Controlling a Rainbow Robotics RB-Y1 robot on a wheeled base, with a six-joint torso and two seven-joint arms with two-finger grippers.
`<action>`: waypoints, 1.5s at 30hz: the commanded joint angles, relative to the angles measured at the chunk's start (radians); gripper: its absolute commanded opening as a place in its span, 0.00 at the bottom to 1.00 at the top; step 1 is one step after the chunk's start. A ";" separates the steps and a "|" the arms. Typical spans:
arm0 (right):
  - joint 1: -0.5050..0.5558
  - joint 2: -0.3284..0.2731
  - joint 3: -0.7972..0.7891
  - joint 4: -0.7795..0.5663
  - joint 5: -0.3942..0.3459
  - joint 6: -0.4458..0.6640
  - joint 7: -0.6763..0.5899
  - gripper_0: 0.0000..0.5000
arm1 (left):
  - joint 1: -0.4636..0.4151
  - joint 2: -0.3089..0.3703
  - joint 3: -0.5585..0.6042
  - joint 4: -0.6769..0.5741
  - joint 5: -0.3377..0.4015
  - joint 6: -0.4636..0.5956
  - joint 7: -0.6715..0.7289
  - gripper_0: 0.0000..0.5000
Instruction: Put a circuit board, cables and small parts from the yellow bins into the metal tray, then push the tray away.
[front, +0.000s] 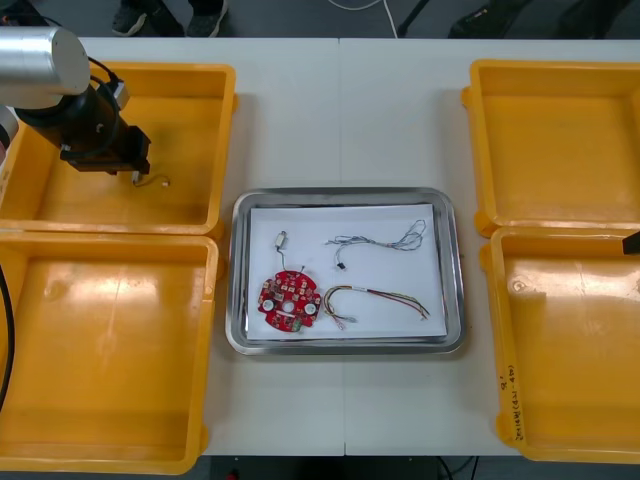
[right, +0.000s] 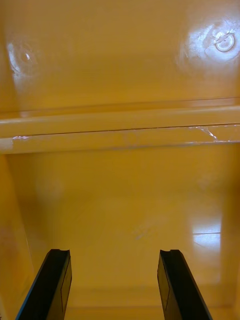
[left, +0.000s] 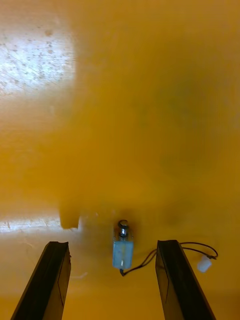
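Note:
My left gripper (front: 122, 165) hangs low in the far left yellow bin (front: 190, 95). In the left wrist view it (left: 112, 245) is open, and a small metal part (left: 122, 250) with a thin black wire and a white plug (left: 203, 263) lies on the bin floor between its fingers. That part (front: 152, 181) lies just beside the gripper in the front view. The metal tray (front: 450, 215), white inside, holds a round red circuit board (front: 289, 300), a twisted cable (front: 380, 240), a red and yellow cable (front: 378, 299) and another small metal part (front: 281, 240). My right gripper (right: 115, 252) is open over a bare bin floor.
The near left yellow bin (front: 100, 340) and both right yellow bins (front: 555, 130) (front: 570, 340) hold nothing. A black piece of the right arm (front: 632, 242) shows at the table's right edge. The rims where the two right bins meet (right: 120, 127) cross ahead of the right fingers.

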 joint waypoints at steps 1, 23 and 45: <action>0.006 0.001 -0.035 -0.027 -0.008 -0.005 0.003 1.00 | -0.052 -0.001 -0.013 0.022 0.009 -0.031 -0.124 1.00; 0.006 0.001 -0.035 -0.026 -0.011 -0.005 0.003 1.00 | -0.053 -0.035 -0.038 0.068 -0.025 -0.063 -0.144 0.00; 0.006 0.001 -0.035 -0.026 -0.014 -0.005 0.003 1.00 | -0.191 0.000 -0.052 0.068 -0.016 0.035 0.000 0.00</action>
